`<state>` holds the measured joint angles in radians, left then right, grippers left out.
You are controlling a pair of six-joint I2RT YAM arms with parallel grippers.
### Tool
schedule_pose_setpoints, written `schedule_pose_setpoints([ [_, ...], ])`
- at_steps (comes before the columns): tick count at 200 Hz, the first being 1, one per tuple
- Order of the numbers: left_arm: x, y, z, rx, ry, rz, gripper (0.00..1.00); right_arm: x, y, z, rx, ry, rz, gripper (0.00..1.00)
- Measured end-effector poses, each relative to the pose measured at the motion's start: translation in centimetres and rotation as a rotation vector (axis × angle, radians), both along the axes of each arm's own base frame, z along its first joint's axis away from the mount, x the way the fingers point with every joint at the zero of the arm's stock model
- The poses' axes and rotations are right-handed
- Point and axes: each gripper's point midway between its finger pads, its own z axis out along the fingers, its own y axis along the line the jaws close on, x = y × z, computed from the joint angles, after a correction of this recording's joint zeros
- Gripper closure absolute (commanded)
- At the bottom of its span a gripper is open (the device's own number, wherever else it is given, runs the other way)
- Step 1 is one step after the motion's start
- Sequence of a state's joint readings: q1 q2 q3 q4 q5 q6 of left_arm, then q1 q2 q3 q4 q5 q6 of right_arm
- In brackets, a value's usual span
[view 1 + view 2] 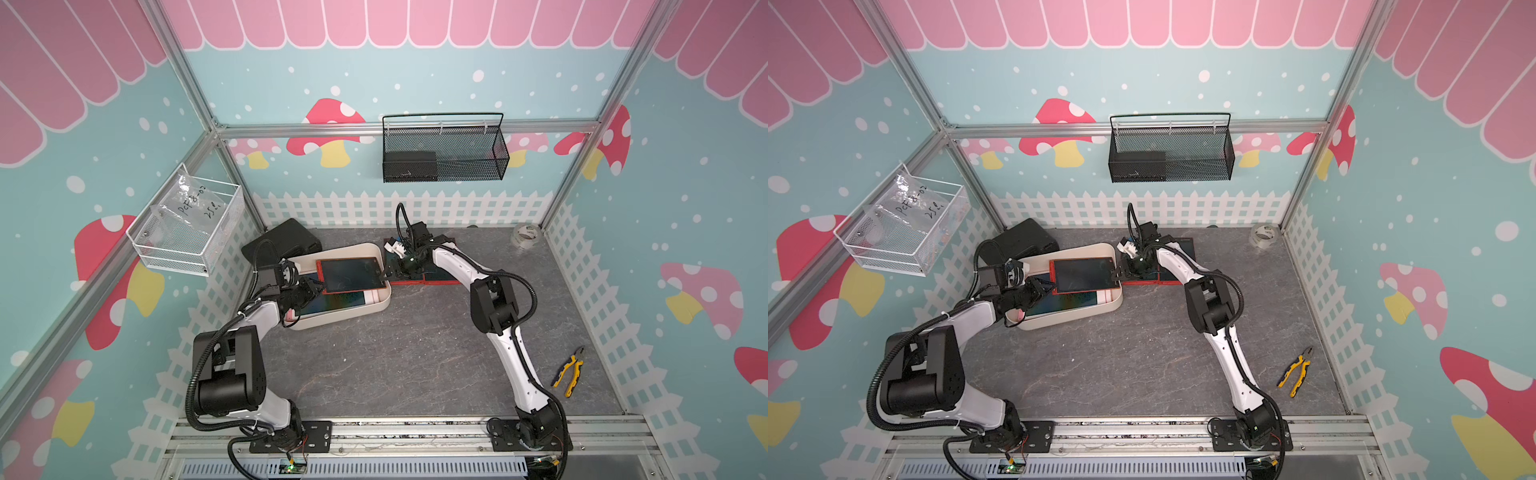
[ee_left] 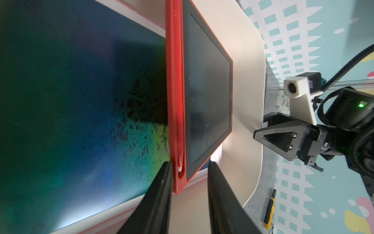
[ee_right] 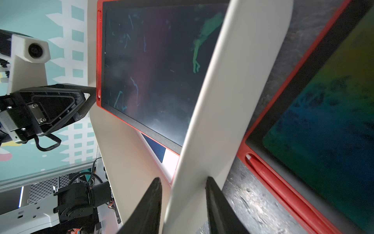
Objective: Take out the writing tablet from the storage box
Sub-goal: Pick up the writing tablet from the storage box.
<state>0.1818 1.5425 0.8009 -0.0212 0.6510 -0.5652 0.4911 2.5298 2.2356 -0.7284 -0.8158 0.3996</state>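
Observation:
The cream-white storage box (image 1: 345, 320) (image 1: 1075, 318) sits at the back left of the table. A red-framed writing tablet (image 1: 351, 274) (image 1: 1084, 274) lies tilted in it, over a pink-framed tablet (image 1: 345, 301). My left gripper (image 1: 318, 286) (image 2: 190, 170) is open round the red tablet's (image 2: 208, 91) corner: one finger is against its edge and a gap shows at the other. My right gripper (image 1: 384, 274) (image 3: 183, 182) straddles the box's right wall (image 3: 232, 101) and is part open. The red tablet (image 3: 151, 71) shows past that wall.
Two more red tablets (image 1: 440, 276) lie on the table just right of the box, under my right arm. A black case (image 1: 282, 241) stands behind the box. Yellow pliers (image 1: 569, 370) and a tape roll (image 1: 525, 236) lie at the right. Mesh baskets (image 1: 444, 153) (image 1: 187, 232) hang on the walls.

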Motion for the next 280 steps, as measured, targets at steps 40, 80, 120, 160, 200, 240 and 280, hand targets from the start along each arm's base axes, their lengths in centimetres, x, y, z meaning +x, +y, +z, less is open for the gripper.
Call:
schedule_pose_setpoints([
  [40,1.2,-0.4,2.1,-0.04,-0.094,-0.014,0.7,0.0,-0.1,0.0,0.0,0.003,-0.002,0.62],
  [80,1.9,-0.9,3.9,-0.072,-0.167,-0.044,0.7,-0.1,0.0,0.1,0.01,0.014,0.001,0.62],
  [120,1.5,-2.5,4.3,-0.121,-0.166,-0.099,0.7,-0.9,0.9,0.8,0.054,0.032,0.029,0.63],
  [160,1.0,-4.0,4.0,-0.159,-0.141,-0.153,0.71,-3.3,3.5,1.9,0.12,0.051,0.109,0.62],
  [200,0.9,-3.9,3.3,-0.164,-0.114,-0.147,0.71,-3.5,3.8,2.4,0.15,0.056,0.126,0.63],
  [240,0.9,-3.2,2.7,-0.139,-0.08,-0.116,0.73,-3.4,3.7,2.6,0.159,0.057,0.126,0.65],
  [280,0.6,-2.0,1.7,-0.071,-0.026,-0.069,0.83,-3.1,3.4,2.6,0.158,0.056,0.118,0.65],
])
